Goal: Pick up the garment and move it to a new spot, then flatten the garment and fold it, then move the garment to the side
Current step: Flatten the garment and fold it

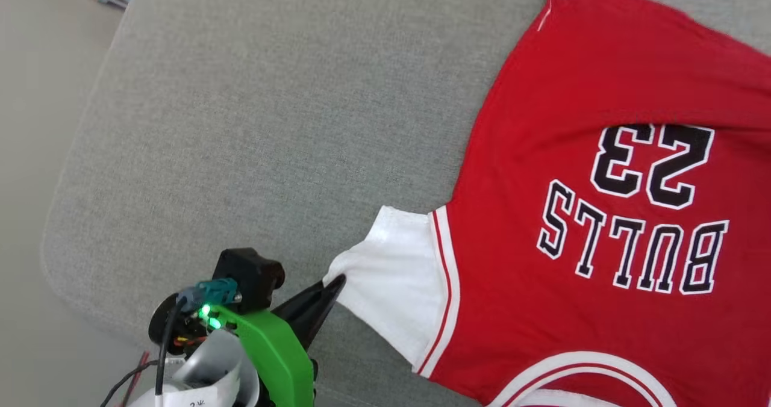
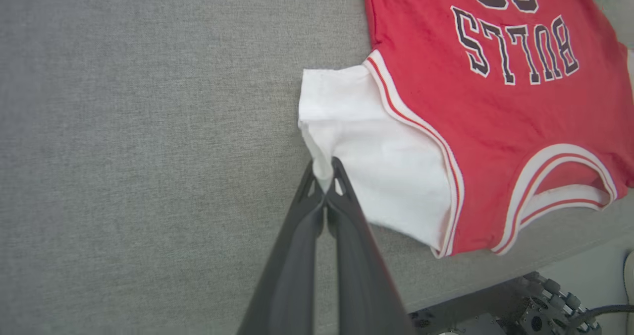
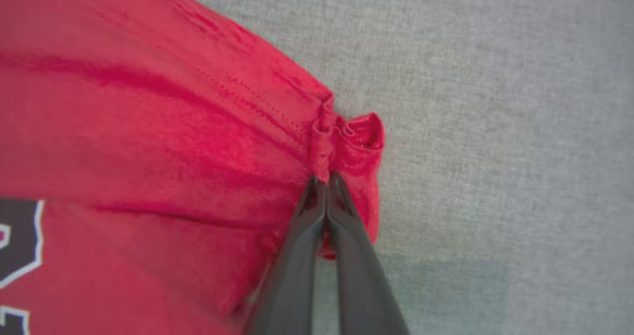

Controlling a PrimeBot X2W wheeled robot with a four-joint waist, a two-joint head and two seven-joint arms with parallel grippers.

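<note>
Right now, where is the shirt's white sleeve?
In the head view, the white sleeve lies bottom-middle on the grey cushion, left of the shirt's red body, its corner pinched by the left gripper.

I see from my remote console a wide grey woven-fabric cushion (image 1: 241, 124) with a rounded near corner. A red jersey-style shirt (image 1: 530, 154) with black-and-white block lettering lies spread lettering-up on its right part, its white short sleeve (image 1: 397, 274) lifted at one corner, neckline toward the near edge.

Left gripper (image 2: 324, 170) pinches white sleeve (image 2: 391, 171) (of the red garment (image 2: 495, 117)).
</note>
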